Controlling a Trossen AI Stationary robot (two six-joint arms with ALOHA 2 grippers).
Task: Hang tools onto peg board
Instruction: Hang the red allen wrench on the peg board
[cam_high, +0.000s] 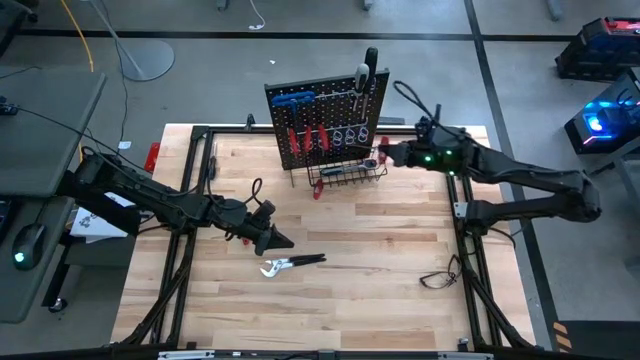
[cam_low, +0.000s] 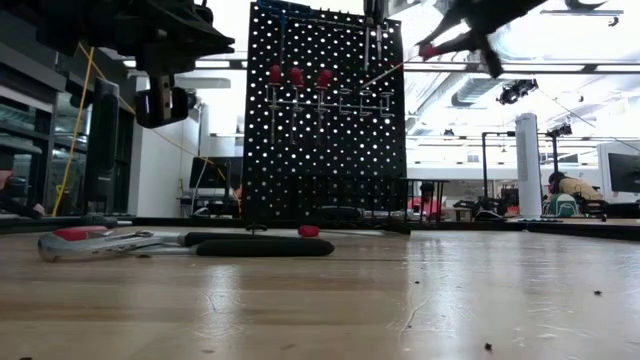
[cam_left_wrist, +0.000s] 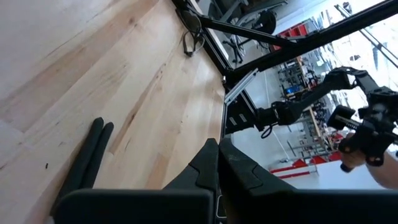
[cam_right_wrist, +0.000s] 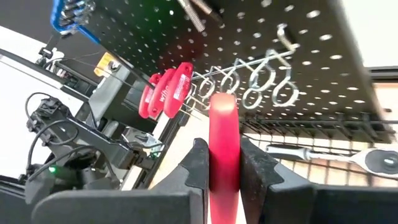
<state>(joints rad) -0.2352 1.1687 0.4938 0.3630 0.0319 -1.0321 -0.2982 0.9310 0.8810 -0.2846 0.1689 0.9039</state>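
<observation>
Gripping a red-handled screwdriver (cam_right_wrist: 224, 149) between its two fingers, the right tool (cam_high: 385, 155) hangs just beside the right edge of the peg board (cam_high: 330, 115), level with the row of metal rings (cam_right_wrist: 261, 81) — its fingers are clamped on the red handle, which stands up between them in the right wrist view. The board stands upright at the far middle of the tabletop (cam_high: 380, 290). On it hang blue T-shaped hex keys (cam_high: 292, 99) at the upper left, several more red-handled screwdrivers (cam_high: 308, 138) in the middle row, and a black-handled tool (cam_high: 364, 78) at the top right. A wire basket (cam_high: 350, 175) at the board's foot holds a silver ratchet wrench (cam_right_wrist: 348, 152).

The left tool (cam_high: 268, 237) hovers above the tabletop's middle with its fingers pressed together and nothing between them. Just in front of it, silver pliers (cam_high: 290, 264) with dark grips lie flat on the wood, untouched.
</observation>
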